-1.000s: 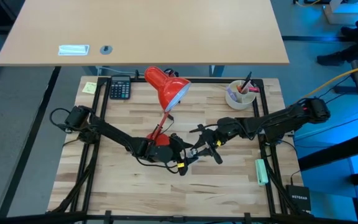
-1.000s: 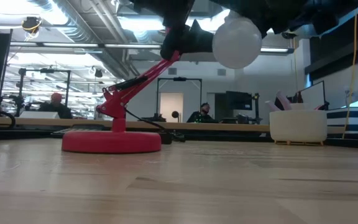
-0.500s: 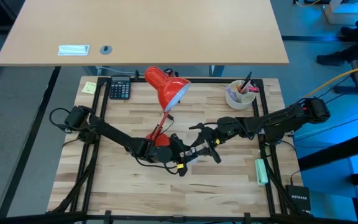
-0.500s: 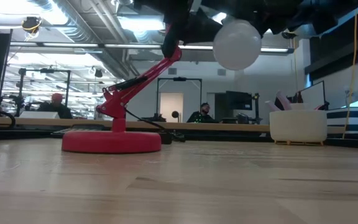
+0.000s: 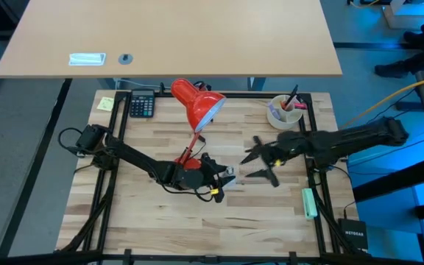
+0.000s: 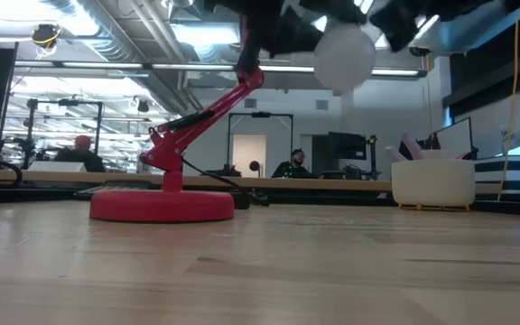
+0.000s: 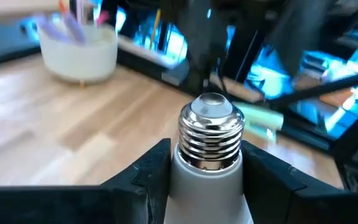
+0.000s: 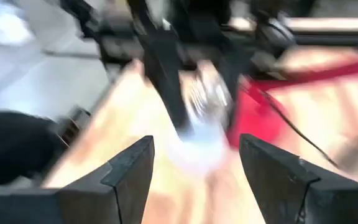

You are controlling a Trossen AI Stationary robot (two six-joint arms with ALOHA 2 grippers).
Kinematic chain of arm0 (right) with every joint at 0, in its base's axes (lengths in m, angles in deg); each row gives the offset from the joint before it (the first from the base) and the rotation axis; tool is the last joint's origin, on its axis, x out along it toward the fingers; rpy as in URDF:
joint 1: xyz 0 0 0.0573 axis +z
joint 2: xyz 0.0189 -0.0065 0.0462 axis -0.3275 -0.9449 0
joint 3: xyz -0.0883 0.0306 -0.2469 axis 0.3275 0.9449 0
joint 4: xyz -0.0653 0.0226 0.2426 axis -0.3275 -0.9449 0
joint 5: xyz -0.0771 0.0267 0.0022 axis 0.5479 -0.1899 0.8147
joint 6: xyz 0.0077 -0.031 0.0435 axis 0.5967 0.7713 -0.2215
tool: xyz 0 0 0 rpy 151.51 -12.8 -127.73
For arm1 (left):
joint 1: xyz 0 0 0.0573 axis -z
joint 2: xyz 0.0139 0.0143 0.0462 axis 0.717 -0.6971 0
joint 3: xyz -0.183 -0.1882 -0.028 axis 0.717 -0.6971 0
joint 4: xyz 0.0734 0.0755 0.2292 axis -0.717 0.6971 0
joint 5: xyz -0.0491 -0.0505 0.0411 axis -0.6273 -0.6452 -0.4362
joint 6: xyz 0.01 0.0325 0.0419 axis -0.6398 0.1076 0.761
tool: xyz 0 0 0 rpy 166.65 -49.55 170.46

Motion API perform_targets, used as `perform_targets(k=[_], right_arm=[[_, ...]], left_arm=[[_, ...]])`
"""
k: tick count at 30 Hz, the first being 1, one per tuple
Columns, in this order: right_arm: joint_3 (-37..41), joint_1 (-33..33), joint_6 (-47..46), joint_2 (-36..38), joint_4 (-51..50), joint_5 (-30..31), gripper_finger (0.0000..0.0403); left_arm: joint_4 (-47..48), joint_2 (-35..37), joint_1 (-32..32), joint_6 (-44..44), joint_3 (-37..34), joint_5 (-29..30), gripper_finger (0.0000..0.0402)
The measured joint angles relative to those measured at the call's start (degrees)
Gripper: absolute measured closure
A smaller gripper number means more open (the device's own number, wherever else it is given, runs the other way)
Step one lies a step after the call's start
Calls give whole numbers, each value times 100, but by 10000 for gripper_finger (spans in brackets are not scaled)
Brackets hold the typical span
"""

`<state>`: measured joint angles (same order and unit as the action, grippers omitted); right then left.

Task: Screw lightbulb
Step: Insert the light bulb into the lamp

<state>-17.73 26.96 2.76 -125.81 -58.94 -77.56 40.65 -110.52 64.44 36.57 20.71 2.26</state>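
The lightbulb (image 7: pixel 209 140), white with a silvery screw base, sits between the fingers of my left gripper (image 5: pixel 223 179), just right of the red lamp's round base (image 5: pixel 190 165). In the low view its white globe (image 6: pixel 343 56) hangs high above the table. The red lamp's shade (image 5: pixel 197 103) leans toward the far edge. My right gripper (image 5: pixel 250 163) is open and empty, a little to the right of the bulb. Its wrist view shows the bulb (image 8: pixel 201 124) ahead of its spread fingers. My left gripper pinches the bulb's white neck (image 7: pixel 185 171), just behind the screw base (image 7: pixel 211 127), between its two fingers, one on each side. The fingers come level from the table's left. The bulb is lifted clear of the table, its screw base pointing away from the gripper.
A white cup with pens (image 5: pixel 285 112) stands at the far right and also shows in the low view (image 6: pixel 431 183). A calculator (image 5: pixel 142 104) and a yellow note (image 5: pixel 106 103) lie at the far left. A green block (image 5: pixel 310 202) lies near the right edge.
My right gripper has drawn back from the bulb toward the table's right edge. My left gripper has kept the bulb in nearly the same place, clear of the table.
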Motion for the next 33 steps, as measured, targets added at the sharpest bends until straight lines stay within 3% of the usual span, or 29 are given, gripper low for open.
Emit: perform_targets(k=[4, 8, 11, 14, 17, 20, 24, 33], right_arm=[[-267, 8, 110, 941, -1572, 635, 162], [-13, 8, 107, 1768, -1966, 728, 162], [972, 8, 11, 2492, -790, 596, 162], [2356, 8, -406, 2961, 1582, 692, 162], [3459, 6, -655, 2888, 3937, 699, 162], [3973, 4, -597, 2777, 5297, 876, 162], [3912, 1, -575, 2845, 5635, 1456, 162], [3800, 1, -695, 2863, 5557, 1454, 162]], left_arm=[[-520, 178, -9, 438, 17, 143, 247], [-1635, 209, -8, 1252, 15, 189, 250], [-2441, 222, 11, 1838, 15, 179, 251], [-2767, 219, 11, 2176, 17, 142, 248], [-3010, 218, 1, 2191, 15, 5, 249], [-3230, 217, -2, 2177, 15, 1, 251], [-3781, 213, -2, 2306, 15, 3, 247], [-4029, 213, -4, 2368, 15, -2, 243]])
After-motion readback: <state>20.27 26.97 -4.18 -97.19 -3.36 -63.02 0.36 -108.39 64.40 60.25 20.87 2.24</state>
